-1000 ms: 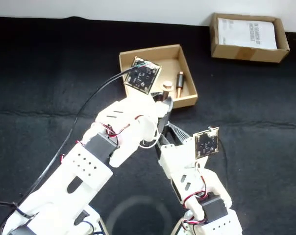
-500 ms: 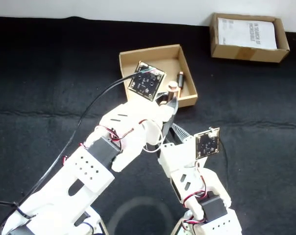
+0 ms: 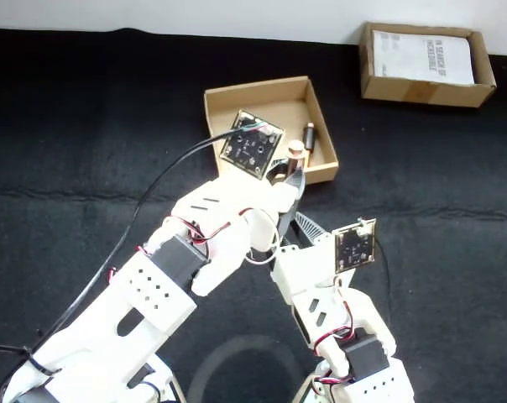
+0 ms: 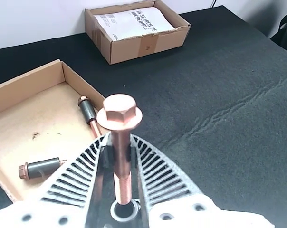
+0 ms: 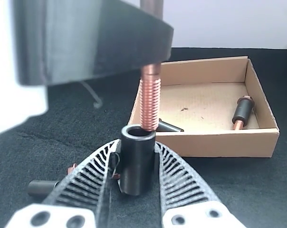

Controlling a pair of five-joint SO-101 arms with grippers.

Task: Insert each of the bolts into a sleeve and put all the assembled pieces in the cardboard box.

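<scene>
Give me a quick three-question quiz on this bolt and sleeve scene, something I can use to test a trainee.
1. True or false: the copper hex-head bolt is gripped in the left claw.
2. Where is the bolt's threaded tip relative to the black cylindrical sleeve gripped in the right claw?
A. Beside its outer wall
B. At its open mouth
C. Out through its far end
3. How many sleeved bolts lie in the open brown cardboard box?

Key: 1 true; 2 B; 3 two.
</scene>
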